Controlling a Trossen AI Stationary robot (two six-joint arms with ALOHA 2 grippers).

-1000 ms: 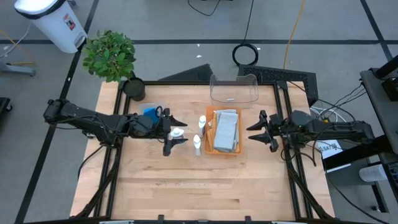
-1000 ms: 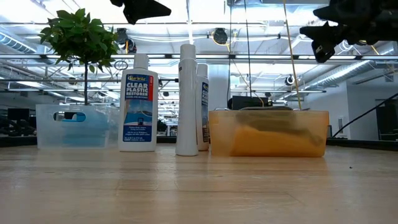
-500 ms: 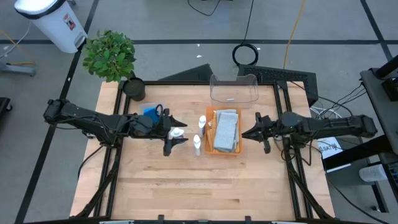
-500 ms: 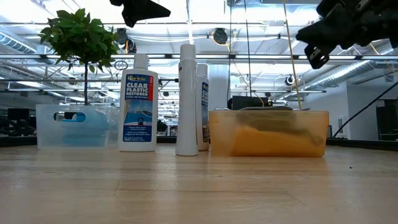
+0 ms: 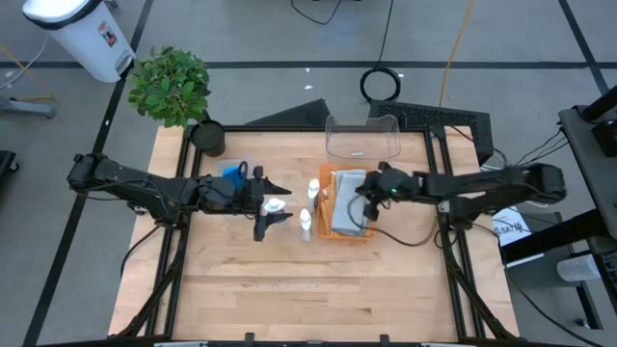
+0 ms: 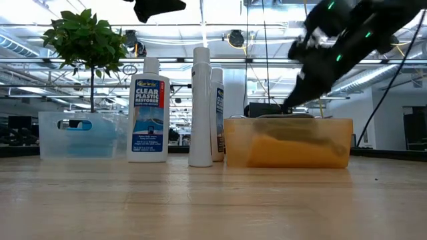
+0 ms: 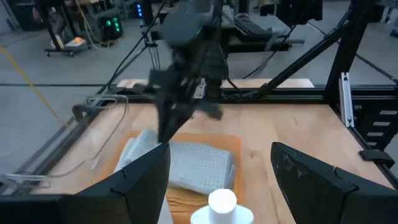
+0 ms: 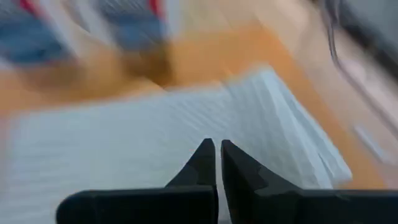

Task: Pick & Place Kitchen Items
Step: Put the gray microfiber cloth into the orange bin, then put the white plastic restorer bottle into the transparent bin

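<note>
Change: a second ago my right end effector (image 5: 362, 192) hung over the table just right of the tray with its fingers spread; now it has reached in over the orange tray (image 5: 326, 231) and its fingers have come together.
Right end effector: closed, the two tips nearly touching, holding nothing, poised just above the grey cloth (image 8: 143, 137); I cannot tell whether the tips touch the cloth.
Left end effector (image 5: 270, 205): has not moved, fingers wide apart, holding nothing, above the nearest bottle (image 5: 275, 206), left of the table's centre.
Grey cloth: folded, lying in the tray near the middle of the table, toward the far edge; an orange layer shows under it in the low view.
Bottles: three white ones with blue labels, upright, just left of the tray; the other two (image 5: 306, 224) (image 5: 313, 189) stand beside its left wall.
Sponges (image 5: 232, 173): blue, inside a clear bin (image 6: 80, 134), left of the bottles.
Table (image 5: 289, 289): pale wood planks on a black frame; its near half is bare wood.
Far edge: a second clear bin (image 5: 362, 138) just behind the tray; a potted plant (image 5: 172, 85) by the far left corner.
Room: grey floor with dark lines, cables and a white bin (image 5: 82, 34) beyond the table; the low view shows ceiling lights and open workshop space behind.
</note>
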